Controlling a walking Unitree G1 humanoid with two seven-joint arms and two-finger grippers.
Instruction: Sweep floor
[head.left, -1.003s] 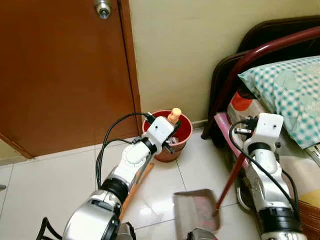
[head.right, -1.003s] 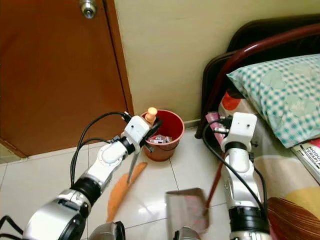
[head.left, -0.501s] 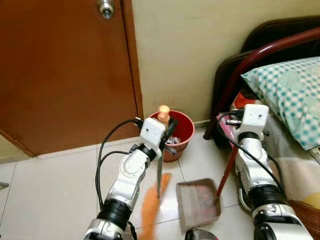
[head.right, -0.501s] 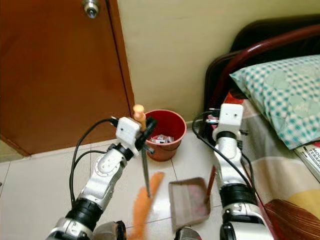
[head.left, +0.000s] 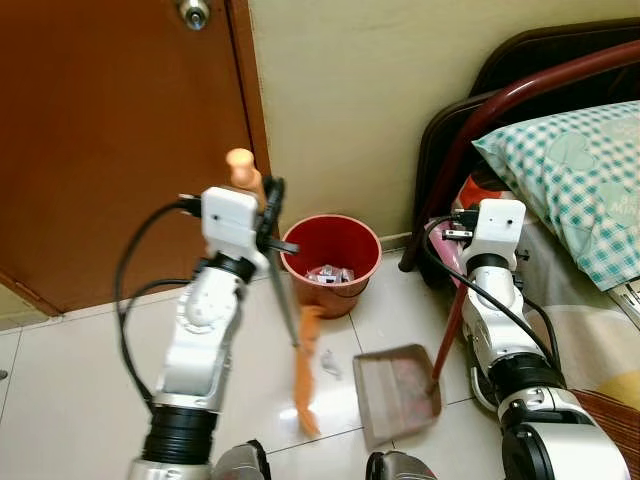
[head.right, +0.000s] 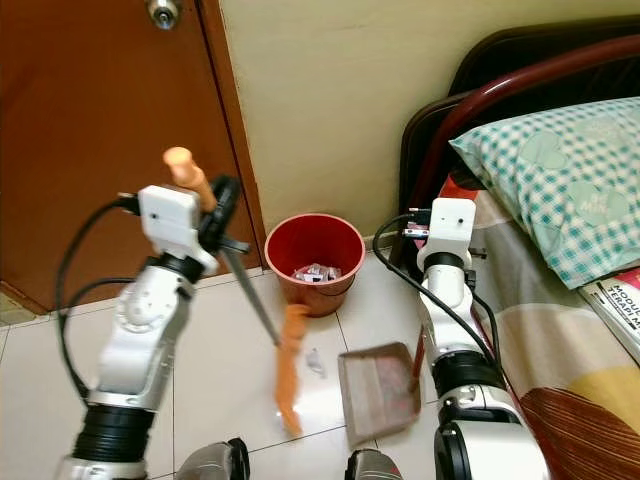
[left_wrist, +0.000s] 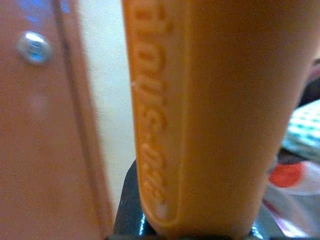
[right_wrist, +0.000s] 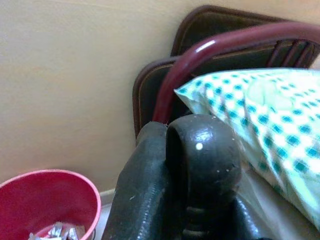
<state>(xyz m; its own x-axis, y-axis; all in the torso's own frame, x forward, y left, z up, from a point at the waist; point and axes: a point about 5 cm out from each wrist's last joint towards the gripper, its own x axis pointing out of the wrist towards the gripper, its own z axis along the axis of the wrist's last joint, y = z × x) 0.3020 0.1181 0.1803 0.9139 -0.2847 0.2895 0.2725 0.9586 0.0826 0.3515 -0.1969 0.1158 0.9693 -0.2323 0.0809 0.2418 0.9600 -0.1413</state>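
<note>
An orange broom (head.left: 304, 370), its bristles blurred, slants down to the white tiled floor (head.left: 80, 380) from the left gripper (head.left: 262, 205), whose black fingers are clamped on the dark shaft just below the broom's rounded orange handle tip (head.left: 240, 165); the wrist view shows that handle pressed close against the lens, with raised lettering along it. The bristle end meets the floor between the robot's arms, just beside a grey-brown dustpan (head.left: 398, 390) that lies flat on the tiles. The dustpan's thin red handle (head.left: 448, 340) rises to the right gripper (head.left: 470, 235), closed around the handle's black knob (right_wrist: 202, 155). A small scrap (head.left: 328, 368) lies on the floor between bristles and pan. Behind them a round red bin (head.left: 331, 262) stands against the cream wall (head.left: 360, 90) beside the brown door (head.left: 100, 140), holding a small heap of crumpled wrappers (head.left: 330, 273). A bed (head.left: 590, 300) with a checked teal pillow (head.left: 570, 180) stands at the right.
</note>
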